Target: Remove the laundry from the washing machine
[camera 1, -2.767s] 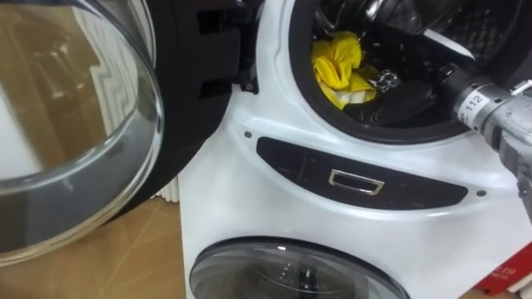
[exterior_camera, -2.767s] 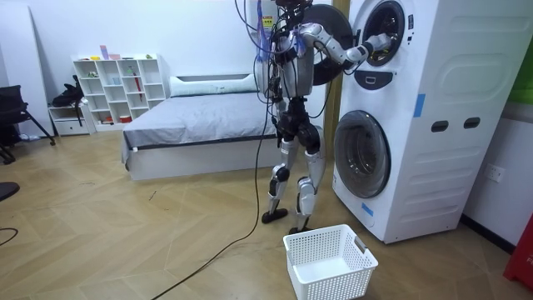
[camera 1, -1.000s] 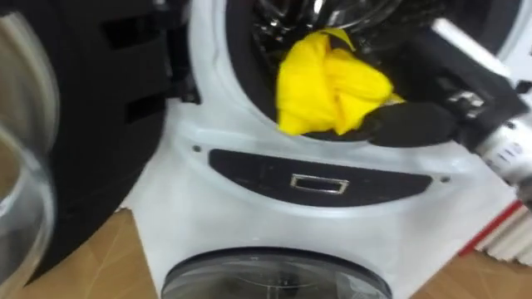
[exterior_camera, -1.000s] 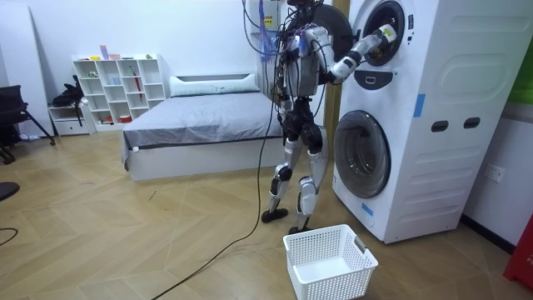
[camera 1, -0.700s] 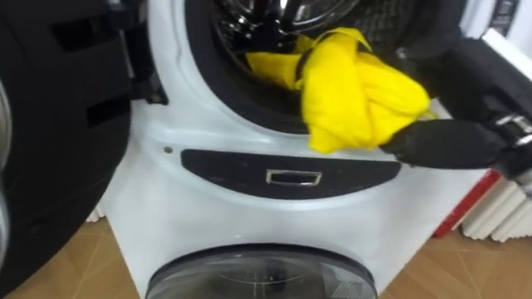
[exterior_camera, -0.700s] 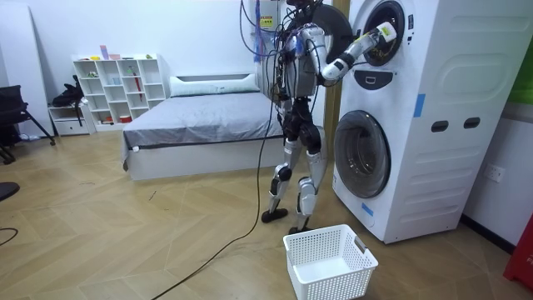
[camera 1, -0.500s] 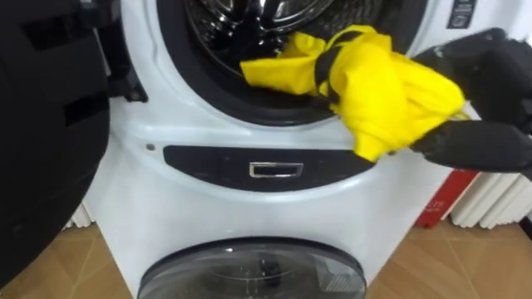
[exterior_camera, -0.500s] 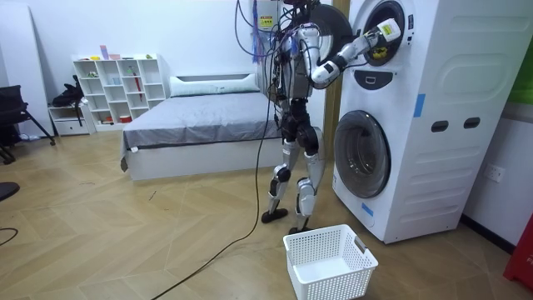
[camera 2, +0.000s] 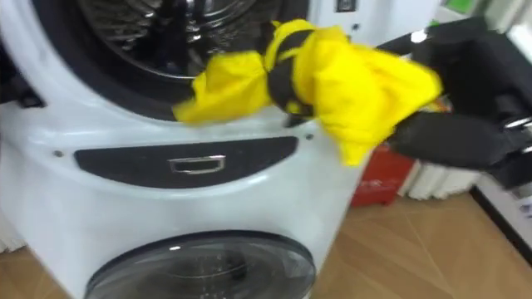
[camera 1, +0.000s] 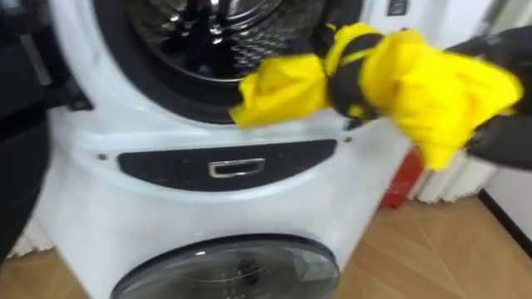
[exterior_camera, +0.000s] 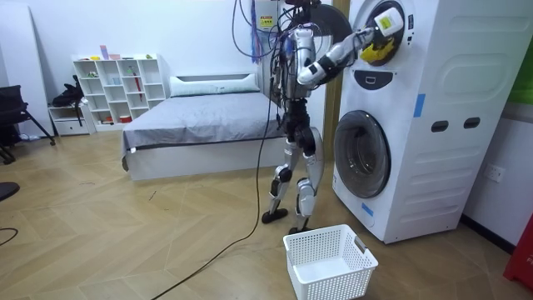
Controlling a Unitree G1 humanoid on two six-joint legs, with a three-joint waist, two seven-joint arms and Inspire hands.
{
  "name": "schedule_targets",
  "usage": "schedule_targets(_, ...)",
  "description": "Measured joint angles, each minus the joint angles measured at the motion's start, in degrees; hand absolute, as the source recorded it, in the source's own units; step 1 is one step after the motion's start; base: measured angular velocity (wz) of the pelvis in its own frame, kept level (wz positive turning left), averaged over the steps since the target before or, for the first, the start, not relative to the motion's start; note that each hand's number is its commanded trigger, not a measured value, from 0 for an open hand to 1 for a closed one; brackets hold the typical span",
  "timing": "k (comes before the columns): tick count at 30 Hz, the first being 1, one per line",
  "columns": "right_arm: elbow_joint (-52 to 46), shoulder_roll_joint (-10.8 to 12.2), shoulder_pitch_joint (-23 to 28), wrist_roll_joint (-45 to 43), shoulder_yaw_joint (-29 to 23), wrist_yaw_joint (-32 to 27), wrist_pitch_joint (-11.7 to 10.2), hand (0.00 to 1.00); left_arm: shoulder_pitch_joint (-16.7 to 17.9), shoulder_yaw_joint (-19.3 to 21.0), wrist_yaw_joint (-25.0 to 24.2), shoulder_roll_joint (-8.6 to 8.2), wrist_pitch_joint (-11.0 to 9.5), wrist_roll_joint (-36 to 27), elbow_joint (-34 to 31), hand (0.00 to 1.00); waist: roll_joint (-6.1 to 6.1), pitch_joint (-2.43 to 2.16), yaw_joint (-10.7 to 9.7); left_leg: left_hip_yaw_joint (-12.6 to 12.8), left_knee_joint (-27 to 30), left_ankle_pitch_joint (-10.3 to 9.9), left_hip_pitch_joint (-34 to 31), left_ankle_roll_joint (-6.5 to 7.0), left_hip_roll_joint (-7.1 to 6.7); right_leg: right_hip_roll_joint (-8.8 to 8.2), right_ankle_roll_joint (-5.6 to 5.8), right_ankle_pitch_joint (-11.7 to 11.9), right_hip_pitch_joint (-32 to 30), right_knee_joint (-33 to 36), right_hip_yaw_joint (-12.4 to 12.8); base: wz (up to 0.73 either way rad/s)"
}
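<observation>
The right hand (camera 2: 455, 133) is closed on a bunched yellow cloth (camera 2: 353, 79), with dark fingers above and below the bundle. The cloth hangs in the air just outside the upper drum (camera 1: 208, 33), and its loose end trails back over the lower rim of the opening. A dark band crosses the middle of the cloth; it may be a finger or part of the garment, I cannot tell which. Below the opening, the washer (camera 1: 166, 220) carries a dark oval panel (camera 1: 274, 162) with a small metal handle (camera 1: 237, 169), and under that sits the round glass door (camera 1: 224, 270) of the lower machine. The upper door (camera 1: 17, 158) stands open at the left. In the room view, the robot stands upright before the stacked machines with its arm raised to the upper drum. A white basket (exterior_camera: 329, 262) sits on the wooden floor near its feet. A bed (exterior_camera: 200, 125) and a white shelf (exterior_camera: 117, 87) stand behind it.
</observation>
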Motion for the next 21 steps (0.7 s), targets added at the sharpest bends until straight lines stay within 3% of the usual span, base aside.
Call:
schedule_targets(2,0.14,0.01,1.7,0.09,-1.16,-0.47,-1.07,1.0,0.0,0.56,-0.85,0.06,0.06,0.08,-0.63,0.0,0.07,0.01,-1.08,2.94,0.44,0.0,0.74,0.0,0.12,0.83,-0.24,0.71,-0.29,-0.16,2.22,-0.68)
schedule_targets(5,0.86,0.02,3.94,0.17,-1.17,-0.25,-0.98,1.0,-1.5,0.53,-1.0,0.29,0.07,-0.21,-0.66,0.0,0.07,0.2,-3.49,6.02,0.45,-0.01,1.51,-0.01,0.08,1.63,-0.28,0.88,-0.52,0.01,5.17,-0.5)
schedule_targets(10,2.25,0.14,4.08,0.18,-1.11,-0.28,-0.69,1.0,-5.77,-0.41,-1.61,1.06,0.43,-0.3,-0.18,0.0,1.25,0.65,-4.77,12.16,0.76,-0.84,1.86,-1.13,0.18,3.91,-0.35,2.18,-3.09,0.55,10.78,-0.69)
schedule_targets(13,4.84,0.14,4.11,1.55,-0.71,-0.47,-0.7,1.0,-8.32,-2.53,-1.14,1.2,0.18,-2.54,1.05,0.0,1.43,0.78,-6.23,13.76,1.86,-1.18,0.94,-1.09,-0.13,4.6,-0.22,2.41,-5.34,1.95,13.81,-0.58)
schedule_targets(15,6.75,1.01,4.67,1.27,1.08,-1.66,-0.48,1.0,-9.41,-5.41,-0.05,1.1,0.33,-3.29,3.19,0.0,1.39,0.77,-6.47,14.31,2.0,-1.17,1.11,-1.09,-0.17,5.47,-0.26,2.64,-5.6,2.15,15.7,-0.61)
schedule_targets(17,11.22,3.29,6.76,1.1,4.87,-2.46,-0.5,1.0,-9.34,-9.45,1.89,0.74,0.35,-5.26,4.05,0.0,0.73,0.68,-6.87,16.69,2.62,-1.17,1.5,-1.09,0.07,6.48,-0.51,3.02,-5.74,2.09,17.73,-0.5)
schedule_targets(21,20.34,7.79,10.36,-1.03,11.71,-4.05,-0.21,1.0,-10.81,-13.31,3.43,-0.35,0.12,-5.66,8.37,0.0,-0.12,0.15,-6.76,16.83,2.82,-1.33,0.73,-0.93,-0.01,7.67,-0.76,3.44,-7.41,2.78,20.32,-0.38)
